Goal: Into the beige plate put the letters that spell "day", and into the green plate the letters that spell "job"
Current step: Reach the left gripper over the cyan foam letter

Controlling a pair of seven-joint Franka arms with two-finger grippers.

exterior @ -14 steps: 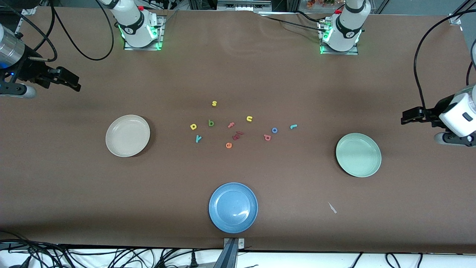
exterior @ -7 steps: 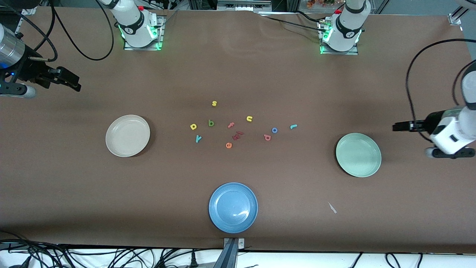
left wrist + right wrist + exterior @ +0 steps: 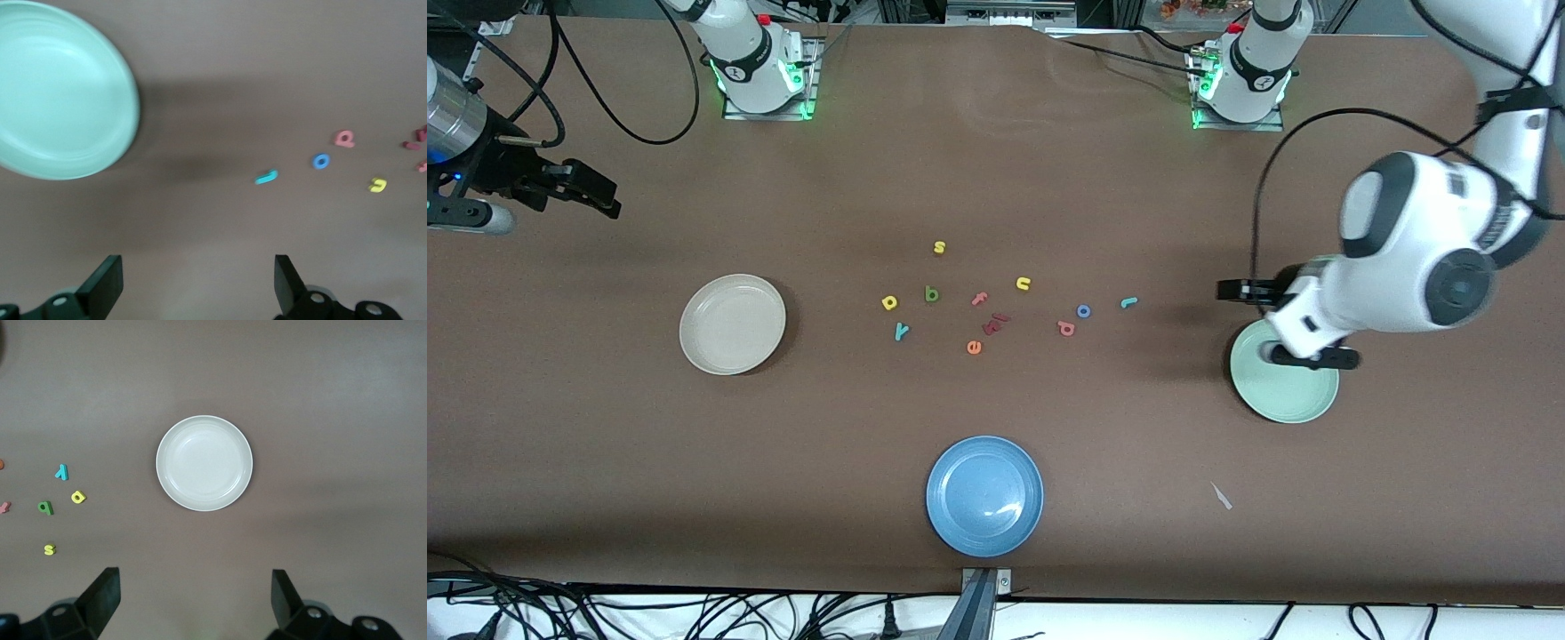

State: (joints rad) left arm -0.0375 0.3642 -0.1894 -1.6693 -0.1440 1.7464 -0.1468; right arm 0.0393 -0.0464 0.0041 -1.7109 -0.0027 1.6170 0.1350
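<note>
Beside the green plate (image 3: 1294, 400) the left gripper (image 3: 1232, 290) hangs wide open and empty, right gripper (image 3: 596, 197) parked open too, and the risk is pinching the blue "o" (image 3: 1083, 311) alongside the teal "j" (image 3: 1128, 302).

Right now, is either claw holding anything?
No. The left gripper, over the table beside the green plate, and the waiting right gripper are both open and empty.

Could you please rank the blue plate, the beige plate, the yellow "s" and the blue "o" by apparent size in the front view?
1. blue plate
2. beige plate
3. yellow "s" and blue "o": too alike to rank.
</note>
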